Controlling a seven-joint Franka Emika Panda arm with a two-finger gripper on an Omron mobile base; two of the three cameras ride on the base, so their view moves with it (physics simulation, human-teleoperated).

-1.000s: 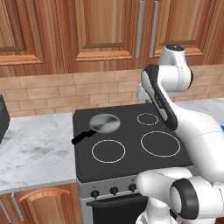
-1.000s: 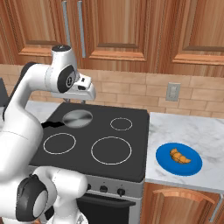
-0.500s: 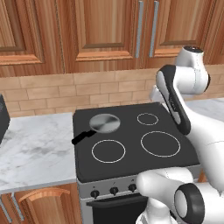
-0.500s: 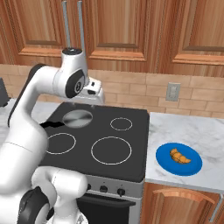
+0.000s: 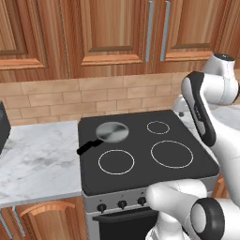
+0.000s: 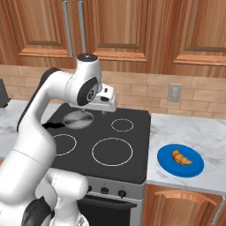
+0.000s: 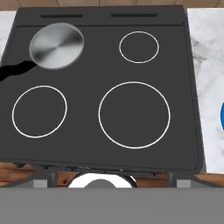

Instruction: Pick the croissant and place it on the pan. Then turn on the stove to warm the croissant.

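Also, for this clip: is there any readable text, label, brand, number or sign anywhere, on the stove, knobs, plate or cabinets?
None: no readable text in any view.
The stove carries only white burner rings.
The knobs are plain black; any markings are too small to tell.
The pan, the blue plate, the cabinets and the wall outlet bear no lettering.

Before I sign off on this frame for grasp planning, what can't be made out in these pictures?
- End effector, right base view: fingers too small and tucked under the white hand to read their spread.
- Blue plate, hand view: cut off by the right edge, so the croissant on it is out of frame there.
- Stove knobs, left base view: too small to read their settings; the rightmost are hidden by the robot's base.
- Pan handle, right base view: partly behind the arm.
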